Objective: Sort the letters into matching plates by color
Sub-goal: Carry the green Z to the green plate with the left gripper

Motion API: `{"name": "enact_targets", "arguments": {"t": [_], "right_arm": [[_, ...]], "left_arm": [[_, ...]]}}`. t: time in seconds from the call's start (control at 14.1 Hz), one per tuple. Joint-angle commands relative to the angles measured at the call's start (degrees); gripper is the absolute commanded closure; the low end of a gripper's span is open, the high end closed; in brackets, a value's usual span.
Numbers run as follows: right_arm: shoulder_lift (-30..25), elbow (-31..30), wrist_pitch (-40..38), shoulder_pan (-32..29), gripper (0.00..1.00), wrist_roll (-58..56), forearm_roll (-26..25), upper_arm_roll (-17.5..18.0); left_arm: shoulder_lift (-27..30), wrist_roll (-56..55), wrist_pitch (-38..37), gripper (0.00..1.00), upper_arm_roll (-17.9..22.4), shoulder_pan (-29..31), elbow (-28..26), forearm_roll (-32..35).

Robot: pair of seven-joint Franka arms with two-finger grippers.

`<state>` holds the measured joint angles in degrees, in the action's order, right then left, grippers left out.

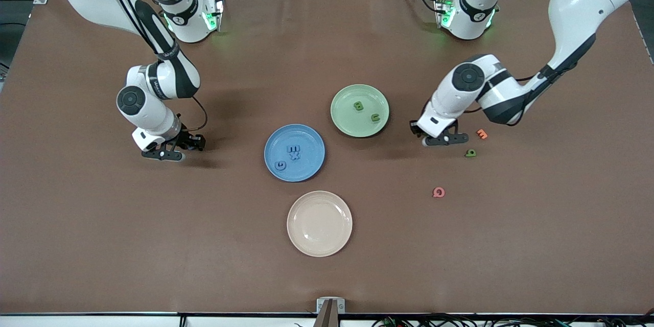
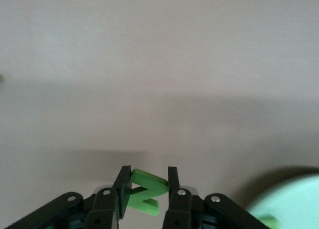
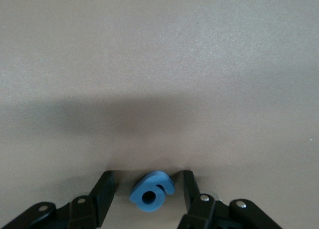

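In the round matte blue plate mid-table lie 3 dark blue foam letters, incl. one near its rim. The round pale green plate, just beside it and farther from the front camera, holds 2 green foam letters. The beige plate, nearest the camera, holds nothing.

Left gripper is low over bare table beside the green plate, toward the left arm's end, fingers clamped on a bright green foam Z. Right gripper sits low toward the right arm's end, well apart from the blue plate, fingers spread w/ a small blue foam letter between them, not touching either pad.

Loose near the left gripper: a green letter, a small orange letter, and a pink round letter nearer the camera. Brown tabletop is wide open around the plates and out to its edges.
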<state>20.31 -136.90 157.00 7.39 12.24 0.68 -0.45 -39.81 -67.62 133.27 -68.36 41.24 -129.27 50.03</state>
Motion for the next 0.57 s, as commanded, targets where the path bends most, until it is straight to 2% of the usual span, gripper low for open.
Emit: {"name": "enact_targets", "arguments": {"t": [0.0, 0.21, 0.5], "right_arm": [[0.08, -0.21, 0.59, 0.08, 0.35, 0.42, -0.16, 0.19], [0.08, -0.21, 0.59, 0.08, 0.36, 0.51, -0.16, 0.19], [0.08, -0.56, 0.32, 0.16, 0.38, 0.59, -0.16, 0.19]], "left_arm": [[0.35, -7.32, -4.06, 0.79, -0.29, -9.12, 4.36, -3.71], [-0.09, -12.18, -4.33, 0.79, 2.08, -17.57, 8.32, -5.29], [-0.09, -15.35, -4.33, 0.79, 11.29, -32.5, 14.74, -9.34]]}}
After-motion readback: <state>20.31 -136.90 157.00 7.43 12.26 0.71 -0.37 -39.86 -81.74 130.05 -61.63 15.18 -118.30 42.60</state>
